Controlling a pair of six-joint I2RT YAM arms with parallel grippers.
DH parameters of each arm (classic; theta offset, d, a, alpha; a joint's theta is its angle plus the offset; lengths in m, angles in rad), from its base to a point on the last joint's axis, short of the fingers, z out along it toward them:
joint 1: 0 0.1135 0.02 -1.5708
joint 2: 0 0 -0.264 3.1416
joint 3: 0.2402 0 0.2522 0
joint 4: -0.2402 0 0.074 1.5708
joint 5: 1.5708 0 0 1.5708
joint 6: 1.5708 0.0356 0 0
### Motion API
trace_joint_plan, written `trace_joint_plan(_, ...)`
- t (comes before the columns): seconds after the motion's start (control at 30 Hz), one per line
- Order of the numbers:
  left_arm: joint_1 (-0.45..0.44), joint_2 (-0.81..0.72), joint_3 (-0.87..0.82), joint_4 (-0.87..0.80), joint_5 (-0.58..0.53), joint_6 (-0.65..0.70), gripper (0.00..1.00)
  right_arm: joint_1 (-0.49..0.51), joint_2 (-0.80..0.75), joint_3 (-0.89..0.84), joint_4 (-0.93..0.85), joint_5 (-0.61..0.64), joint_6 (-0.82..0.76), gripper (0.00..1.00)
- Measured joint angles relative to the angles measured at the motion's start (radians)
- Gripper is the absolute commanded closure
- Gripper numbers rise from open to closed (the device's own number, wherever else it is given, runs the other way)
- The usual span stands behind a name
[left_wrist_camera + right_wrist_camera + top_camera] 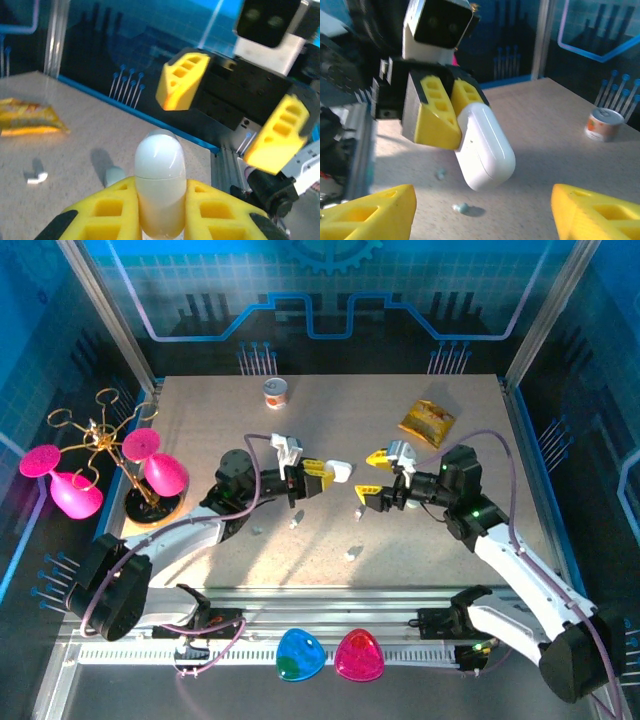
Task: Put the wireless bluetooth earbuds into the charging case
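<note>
My left gripper is clamped on the white charging case at mid-frame, its long axis pointing right toward the right gripper, whose jaws stand apart just beside the case tip. The earbuds lie loose on the table below both tools; I judge the free right arm best placed to fetch one

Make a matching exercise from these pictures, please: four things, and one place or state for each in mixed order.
Things:
1. charging case
2. right gripper
3. snack packet
4. small can

Places or states:
A. lies flat on the far right part of the table
B. open, holding nothing
C. stands near the table's far edge
D. clamped in the left gripper

Pairs: 1-D, 2-B, 3-A, 4-C
</note>
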Motion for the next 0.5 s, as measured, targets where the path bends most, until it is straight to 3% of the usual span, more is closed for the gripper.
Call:
trace_joint_plan(0.27, -0.002, 0.032, -0.007, 0.261, 0.149, 0.004, 0.98, -0.021, 0.03, -0.011, 0.119, -0.214, 0.213, 0.35)
trace_joint_plan(0.5, -0.004, 0.137, -0.007, 0.469, 0.197, -0.116, 0.98, -0.011, 0.092, -0.01, 0.21, -0.264, 0.284, 0.44)
